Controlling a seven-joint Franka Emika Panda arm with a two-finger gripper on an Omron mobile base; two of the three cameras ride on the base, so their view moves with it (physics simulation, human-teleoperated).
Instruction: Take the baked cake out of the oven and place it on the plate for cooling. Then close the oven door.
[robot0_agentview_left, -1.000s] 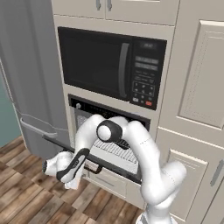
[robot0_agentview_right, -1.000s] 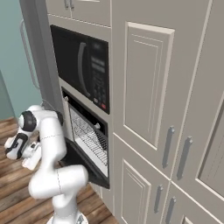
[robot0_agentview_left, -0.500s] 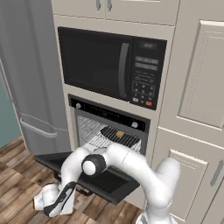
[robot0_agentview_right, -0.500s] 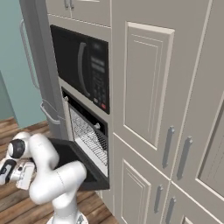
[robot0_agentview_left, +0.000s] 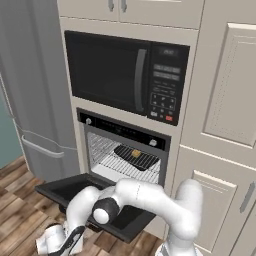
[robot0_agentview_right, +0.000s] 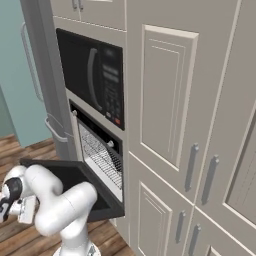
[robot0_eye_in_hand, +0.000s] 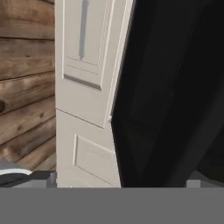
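The oven (robot0_agentview_left: 125, 136) stands open, its wire racks showing. On one rack sits a dark pan (robot0_agentview_left: 142, 160) holding the small golden cake (robot0_agentview_left: 135, 153). The oven door (robot0_agentview_left: 62, 188) lies dropped down flat, also seen from the side (robot0_agentview_right: 75, 172). My gripper (robot0_agentview_left: 61, 245) hangs low at the bottom left, below and in front of the door's front edge, close to the floor; it sits at the left edge in the right base view (robot0_agentview_right: 4, 207). In the hand view the door's dark underside (robot0_eye_in_hand: 175, 87) is on the right, and the fingertips (robot0_eye_in_hand: 30, 177) stand far apart with nothing between them.
A black microwave (robot0_agentview_left: 115, 75) sits above the oven. A grey fridge (robot0_agentview_left: 30, 100) stands to the left, white cabinet doors (robot0_agentview_left: 225, 105) to the right. Wooden floor (robot0_agentview_left: 17, 220) lies below; a white lower cabinet panel (robot0_eye_in_hand: 87, 65) is near my hand.
The oven door has swung from half open down to flat. My arm went down and left with it, and the hand now hangs below the door's front edge.
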